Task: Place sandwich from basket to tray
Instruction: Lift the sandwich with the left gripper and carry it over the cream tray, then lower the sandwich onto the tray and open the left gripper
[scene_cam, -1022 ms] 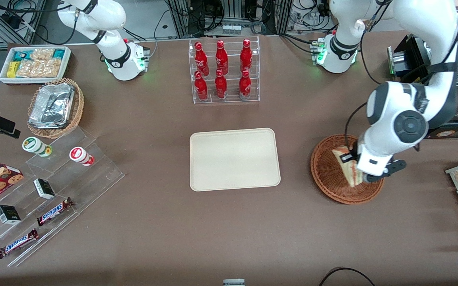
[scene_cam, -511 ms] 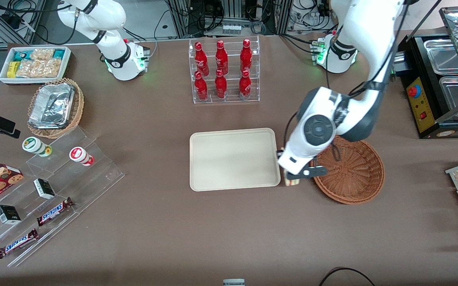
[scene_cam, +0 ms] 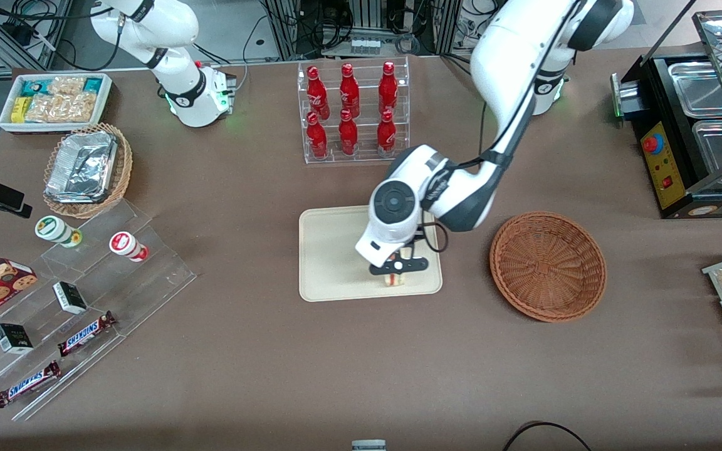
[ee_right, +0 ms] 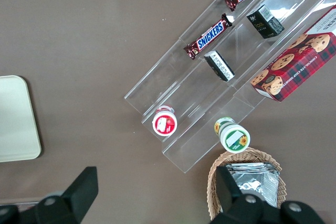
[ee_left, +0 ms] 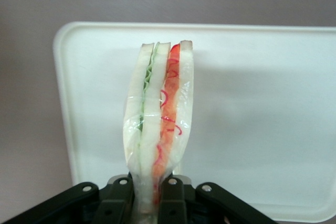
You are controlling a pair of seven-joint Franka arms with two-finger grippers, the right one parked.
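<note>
Sandwich (ee_left: 157, 124) wedge hangs clamped in the left arm's gripper (scene_cam: 398, 268), its black fingers (ee_left: 170, 195) pressed onto the wedge's narrow end. The wrist view looks straight along the cut edge: pale bread slices, a green layer on one side, red and orange filling on the other, all under clear wrap. In the front view only a small pale piece of the sandwich (scene_cam: 393, 279) shows below the gripper, over the tray (scene_cam: 329, 250) near its 5 o'clock corner; whether it touches the tray surface cannot be told. The tray (ee_left: 262, 103) fills the background of the wrist view, cream and bare around the wedge.

The basket (scene_cam: 548, 266) sits on the brown worktop (scene_cam: 242, 351) beside the tray, toward the working arm's end, close to it but not touching. Taking the tray as the clock's centre in the front view, a clear rack of red bottles (scene_cam: 351, 113) stands at about 12 o'clock, farther from the front camera, and a tan wicker basket with foil containers (scene_cam: 85, 169) lies toward 10 o'clock, at the parked arm's end.
</note>
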